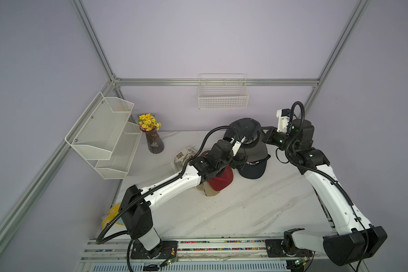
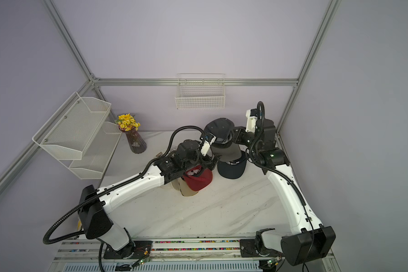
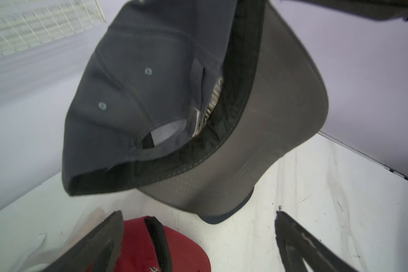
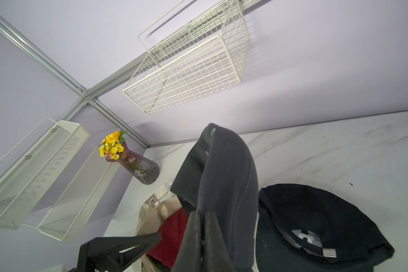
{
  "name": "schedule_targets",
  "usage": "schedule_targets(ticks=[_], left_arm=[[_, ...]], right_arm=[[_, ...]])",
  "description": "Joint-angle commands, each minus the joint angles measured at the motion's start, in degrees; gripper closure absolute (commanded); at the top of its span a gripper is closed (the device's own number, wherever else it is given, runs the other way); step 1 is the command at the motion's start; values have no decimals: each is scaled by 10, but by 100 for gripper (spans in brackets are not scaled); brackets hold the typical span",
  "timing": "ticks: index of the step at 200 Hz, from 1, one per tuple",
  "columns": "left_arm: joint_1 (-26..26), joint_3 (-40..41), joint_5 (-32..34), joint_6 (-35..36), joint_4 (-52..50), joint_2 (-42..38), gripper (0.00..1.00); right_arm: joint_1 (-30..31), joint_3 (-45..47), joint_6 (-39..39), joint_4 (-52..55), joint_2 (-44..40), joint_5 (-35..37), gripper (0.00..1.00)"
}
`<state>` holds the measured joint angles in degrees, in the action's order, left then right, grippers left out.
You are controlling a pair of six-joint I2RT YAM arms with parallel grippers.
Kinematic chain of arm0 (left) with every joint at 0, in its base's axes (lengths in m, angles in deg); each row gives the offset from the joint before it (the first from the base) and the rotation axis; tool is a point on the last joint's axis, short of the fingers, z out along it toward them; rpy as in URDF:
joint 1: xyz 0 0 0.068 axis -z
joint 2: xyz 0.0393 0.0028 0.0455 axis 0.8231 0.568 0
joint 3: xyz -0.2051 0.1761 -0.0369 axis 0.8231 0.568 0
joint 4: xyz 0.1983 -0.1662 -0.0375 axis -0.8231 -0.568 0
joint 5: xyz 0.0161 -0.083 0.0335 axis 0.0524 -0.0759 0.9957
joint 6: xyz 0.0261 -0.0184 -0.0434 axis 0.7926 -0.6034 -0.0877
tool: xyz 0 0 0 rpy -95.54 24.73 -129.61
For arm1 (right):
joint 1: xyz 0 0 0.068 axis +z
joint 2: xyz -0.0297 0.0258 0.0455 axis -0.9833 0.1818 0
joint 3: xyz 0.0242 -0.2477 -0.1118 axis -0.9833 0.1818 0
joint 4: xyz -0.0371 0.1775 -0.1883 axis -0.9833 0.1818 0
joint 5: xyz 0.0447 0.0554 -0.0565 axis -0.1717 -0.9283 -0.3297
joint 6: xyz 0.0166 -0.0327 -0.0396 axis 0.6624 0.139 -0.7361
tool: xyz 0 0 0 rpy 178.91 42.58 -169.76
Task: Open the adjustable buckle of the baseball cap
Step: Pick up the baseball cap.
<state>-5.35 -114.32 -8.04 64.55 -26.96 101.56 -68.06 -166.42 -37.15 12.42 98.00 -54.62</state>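
Left gripper [image 3: 198, 213] gapes wide open closest to its wrist camera, below the grey cap [image 3: 132, 94], whose silvery buckle [image 3: 196, 122] faces it at the back opening. From the right wrist, the right gripper [image 4: 203, 235] is clamped on that cap's fabric. In both top views the cap hangs above the surface [image 1: 222, 212]. Best, I judge, to close squarely on the buckle alone, clear of the crown cloth, then pull steadily.

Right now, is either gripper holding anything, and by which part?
Right gripper is shut on the grey cap, pinching its edge beside the brim. Left gripper is open, holding nothing.
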Motion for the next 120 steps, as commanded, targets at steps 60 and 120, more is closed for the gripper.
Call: schedule_targets(ticks=[60, 120], left_arm=[[15, -46, 72, 51, 96, -8, 0], [15, -81, 63, 55, 92, 29, 0]], right_arm=[[38, -3, 30, -9, -19, 17, 100], [54, -2, 36, -14, -25, 8, 100]])
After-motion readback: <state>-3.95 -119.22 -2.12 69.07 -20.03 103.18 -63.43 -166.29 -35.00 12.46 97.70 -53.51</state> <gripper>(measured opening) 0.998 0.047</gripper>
